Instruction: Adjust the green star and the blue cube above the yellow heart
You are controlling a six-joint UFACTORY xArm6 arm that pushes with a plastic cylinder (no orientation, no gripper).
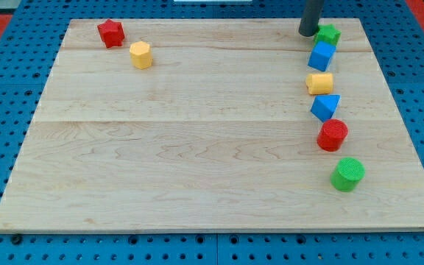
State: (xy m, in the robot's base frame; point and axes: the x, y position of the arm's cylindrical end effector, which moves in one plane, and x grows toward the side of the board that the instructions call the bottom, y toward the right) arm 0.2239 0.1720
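The green star (329,34) lies at the top right of the wooden board. The blue cube (321,56) sits just below it, touching or nearly touching it. The yellow heart (320,83) lies directly below the cube. My tip (308,32) is at the top right, just left of the green star and above the blue cube, very close to the star.
Below the heart come a blue triangular block (325,107), a red cylinder (333,135) and a green cylinder (347,174) in a column. A red star (111,32) and a yellow hexagonal block (140,55) lie at the top left. The wooden board (182,147) rests on a blue pegboard.
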